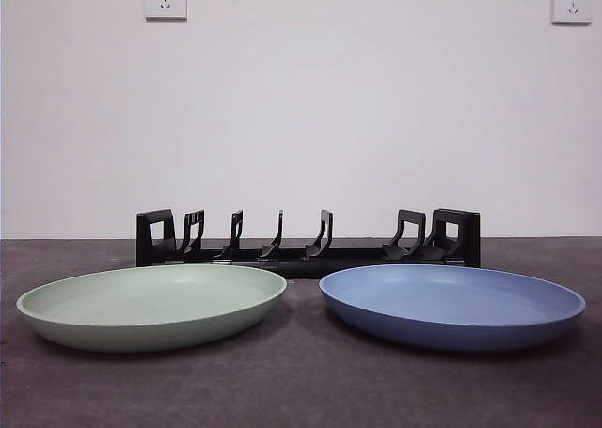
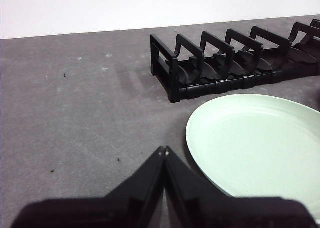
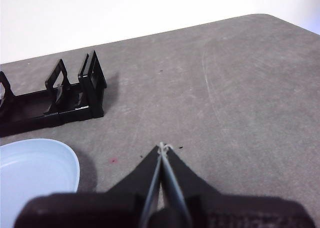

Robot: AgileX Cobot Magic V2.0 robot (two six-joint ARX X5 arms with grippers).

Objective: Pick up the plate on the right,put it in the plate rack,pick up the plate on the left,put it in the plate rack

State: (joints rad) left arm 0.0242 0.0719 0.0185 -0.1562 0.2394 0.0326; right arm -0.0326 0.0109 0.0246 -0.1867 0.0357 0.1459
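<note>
Both plates lay flat before the plate rack (image 1: 308,240): the blue plate (image 3: 35,170) beside the clenched right pincer (image 3: 163,147), the green plate (image 2: 260,148) beside the clenched left pincer (image 2: 164,150).

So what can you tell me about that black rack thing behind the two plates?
The plate rack is a long, low piece that looks like black plastic, lying flat on the dark grey table in front of the white wall. It has a blocky square post at each end and a row of curved upright prongs between them. Every slot is empty. It sits just behind the green plate and the blue plate; whether they touch it cannot be told. Neither arm's fingers are near it.
</note>
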